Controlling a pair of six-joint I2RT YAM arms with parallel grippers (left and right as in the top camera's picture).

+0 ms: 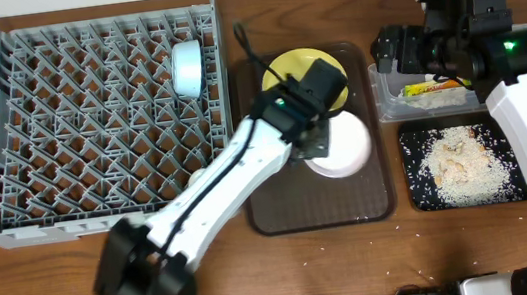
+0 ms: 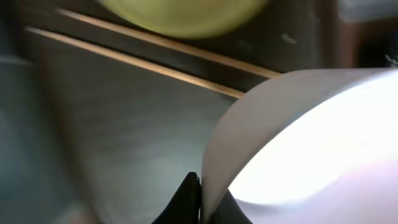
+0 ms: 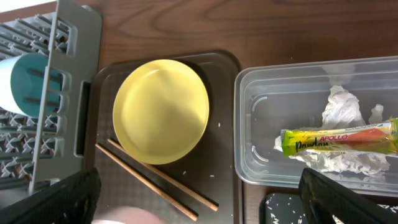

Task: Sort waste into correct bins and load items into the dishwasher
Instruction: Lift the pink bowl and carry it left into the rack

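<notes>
My left gripper point(image 1: 321, 142) is shut on the rim of the white bowl point(image 1: 346, 147) over the brown tray point(image 1: 322, 211); in its wrist view the black fingers point(image 2: 189, 198) pinch the bowl's wall point(image 2: 280, 124). Behind it lie the chopsticks point(image 3: 155, 177) and the yellow plate point(image 3: 160, 111). A light blue bowl point(image 1: 186, 68) sits in the grey dishwasher rack point(image 1: 89, 119). My right gripper point(image 1: 398, 50) hangs open above the tray's far right corner, nothing between its fingers point(image 3: 68, 199). The green-and-yellow wrapper point(image 3: 339, 140) lies in the clear bin point(image 3: 261, 124). Rice fills the black bin point(image 1: 462, 165).
Crumpled white paper point(image 3: 342, 109) lies in the clear bin with the wrapper. A few rice grains point(image 1: 410, 276) are scattered on the wooden table near the front edge. The left arm stretches across the gap between rack and brown tray.
</notes>
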